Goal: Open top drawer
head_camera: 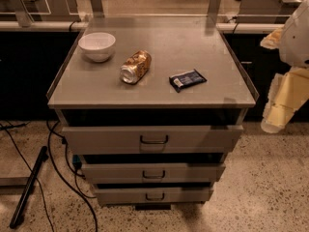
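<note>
The top drawer (153, 138) is the widest grey metal drawer, right under the cabinet's countertop. A small dark loop handle (154, 140) sits at its centre. A dark gap shows above its front panel. My arm comes in at the right edge as white and pale yellow parts. My gripper (276, 117) hangs to the right of the cabinet, higher than the top drawer. It is well apart from the handle and touches nothing.
Two narrower grey drawers (153, 172) (153, 195) lie below. On the countertop (217, 88) are a white bowl (97, 46), a can lying on its side (135, 67) and a dark snack packet (187, 79). Cables (58, 158) and a black bar (29, 187) lie on the floor at the left.
</note>
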Controlling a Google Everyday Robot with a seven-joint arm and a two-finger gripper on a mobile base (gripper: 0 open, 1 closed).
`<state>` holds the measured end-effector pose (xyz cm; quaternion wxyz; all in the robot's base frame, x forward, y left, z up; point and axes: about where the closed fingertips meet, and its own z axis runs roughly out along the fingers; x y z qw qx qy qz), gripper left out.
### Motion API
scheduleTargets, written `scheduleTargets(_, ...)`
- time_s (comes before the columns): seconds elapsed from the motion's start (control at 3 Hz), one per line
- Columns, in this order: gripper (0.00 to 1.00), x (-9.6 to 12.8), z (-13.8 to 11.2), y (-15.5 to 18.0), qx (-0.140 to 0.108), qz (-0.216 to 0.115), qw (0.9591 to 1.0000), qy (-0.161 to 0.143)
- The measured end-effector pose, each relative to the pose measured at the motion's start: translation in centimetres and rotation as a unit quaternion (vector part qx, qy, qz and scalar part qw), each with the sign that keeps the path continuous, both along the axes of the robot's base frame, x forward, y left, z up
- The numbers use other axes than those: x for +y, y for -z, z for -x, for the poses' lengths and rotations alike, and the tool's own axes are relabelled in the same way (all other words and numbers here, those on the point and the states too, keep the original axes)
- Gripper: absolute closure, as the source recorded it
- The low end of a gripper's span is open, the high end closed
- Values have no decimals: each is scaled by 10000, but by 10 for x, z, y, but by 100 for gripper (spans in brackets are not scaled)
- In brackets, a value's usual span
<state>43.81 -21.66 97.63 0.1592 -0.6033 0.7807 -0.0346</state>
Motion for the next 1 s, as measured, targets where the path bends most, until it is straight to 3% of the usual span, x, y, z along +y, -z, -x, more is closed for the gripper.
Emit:
scheduleTargets(0.33,0,0,0,0,0,0,10000,0)
scheduleTargets(1.0,0,3,11,33,84,-53,9999,31)
